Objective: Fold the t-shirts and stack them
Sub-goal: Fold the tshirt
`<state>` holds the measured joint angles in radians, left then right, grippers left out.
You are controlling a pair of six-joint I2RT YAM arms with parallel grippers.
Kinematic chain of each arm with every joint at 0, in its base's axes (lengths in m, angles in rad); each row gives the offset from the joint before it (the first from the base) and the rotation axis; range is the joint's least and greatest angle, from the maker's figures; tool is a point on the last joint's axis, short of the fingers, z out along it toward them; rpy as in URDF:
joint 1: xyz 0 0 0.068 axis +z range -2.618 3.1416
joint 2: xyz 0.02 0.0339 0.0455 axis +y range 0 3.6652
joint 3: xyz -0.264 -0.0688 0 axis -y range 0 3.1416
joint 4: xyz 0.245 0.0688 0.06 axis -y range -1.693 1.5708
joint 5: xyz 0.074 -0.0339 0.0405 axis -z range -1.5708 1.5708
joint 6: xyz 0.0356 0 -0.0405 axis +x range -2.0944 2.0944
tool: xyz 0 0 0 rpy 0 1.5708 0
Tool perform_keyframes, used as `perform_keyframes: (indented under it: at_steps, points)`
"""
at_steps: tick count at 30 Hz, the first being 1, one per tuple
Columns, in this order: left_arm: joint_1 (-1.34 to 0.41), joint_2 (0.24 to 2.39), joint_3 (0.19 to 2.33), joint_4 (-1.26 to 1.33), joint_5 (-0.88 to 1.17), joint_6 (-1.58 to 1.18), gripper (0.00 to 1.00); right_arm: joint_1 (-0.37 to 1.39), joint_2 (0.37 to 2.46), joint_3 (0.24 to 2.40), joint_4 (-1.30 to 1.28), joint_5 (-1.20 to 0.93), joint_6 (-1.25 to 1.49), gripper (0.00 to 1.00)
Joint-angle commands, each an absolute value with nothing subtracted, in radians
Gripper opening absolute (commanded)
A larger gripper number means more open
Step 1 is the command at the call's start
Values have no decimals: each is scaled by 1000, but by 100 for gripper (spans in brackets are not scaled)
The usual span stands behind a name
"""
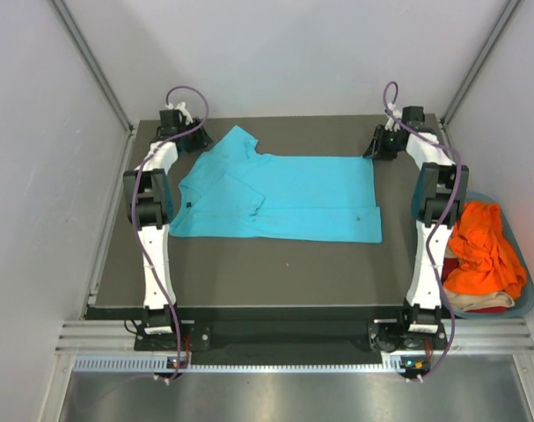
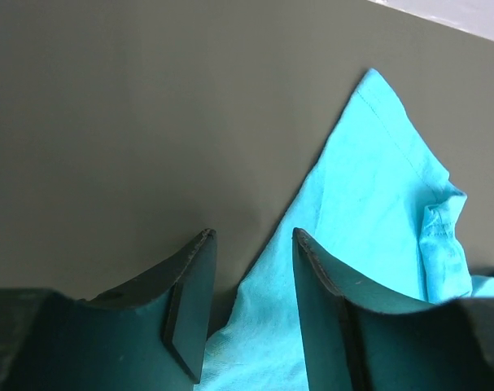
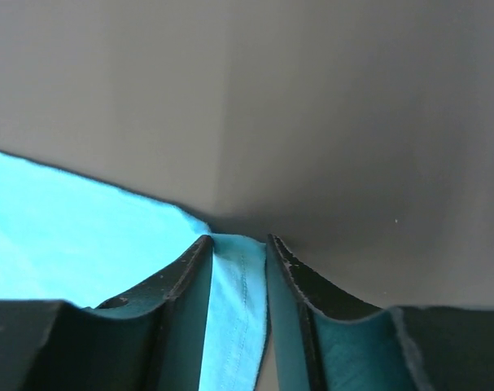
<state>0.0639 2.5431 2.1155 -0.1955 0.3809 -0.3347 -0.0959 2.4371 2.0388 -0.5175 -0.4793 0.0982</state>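
A bright turquoise t-shirt point(image 1: 293, 198) lies flat across the dark table point(image 1: 275, 272), with its collar and a sleeve at the far left. My left gripper point(image 1: 194, 139) is low at the shirt's far left sleeve. In the left wrist view the left gripper point(image 2: 253, 232) is open, with the sleeve edge point(image 2: 369, 187) lying between and under the fingers. My right gripper point(image 1: 375, 148) is at the shirt's far right corner. In the right wrist view the right gripper point(image 3: 237, 238) is narrowly open, with the hemmed corner point(image 3: 230, 309) loose between the fingers.
A blue-grey basket point(image 1: 523, 299) stands off the table's right edge. It holds a crumpled orange shirt point(image 1: 482, 251) on top of a beige one point(image 1: 478, 303). White walls close in the table on the left, right and far sides.
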Motion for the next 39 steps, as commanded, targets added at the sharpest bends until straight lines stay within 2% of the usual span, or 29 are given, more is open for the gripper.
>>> perform_keyframes:
  at_steps: [1,4,8,9,11,13,16,17,20,28,33,36,37,39]
  points:
    - [63,2517,2094,-250,414,-272,48,-109,2465,2077,-517,-525,80,33]
    - [64,2513,2085,-247,407,-261,47,-110,2468,2079,-506,-528,80,27]
    - [63,2525,2102,-241,420,-245,39,-110,2476,2080,-488,-538,87,19]
    - [64,2526,2105,-241,420,-245,36,-112,2479,2080,-485,-538,94,15]
    - [63,2530,2114,-238,420,-247,22,-112,2482,2082,-474,-541,103,10]
    - [57,2536,2125,-232,422,-247,17,-112,2480,2082,-462,-546,110,5]
    - [45,2536,2138,-213,440,-226,21,-112,2470,2082,-453,-549,121,4]
    - [38,2531,2140,-207,442,-218,31,-110,2470,2079,-449,-549,129,4]
    - [28,2531,2143,-207,433,-181,41,-112,2454,2065,-437,-548,135,4]
    - [3,2531,2132,-247,358,-109,46,-112,2448,2063,-434,-548,133,4]
    - [-35,2542,2148,-284,278,-77,42,-112,2448,2059,-425,-546,132,4]
    - [-37,2552,2174,-290,247,-90,23,-112,2447,2054,-404,-548,133,0]
    - [-40,2556,2180,-290,239,-97,13,-112,2442,2054,-400,-548,133,0]
    - [-38,2551,2201,-288,215,-121,3,-112,2439,2052,-379,-546,127,0]
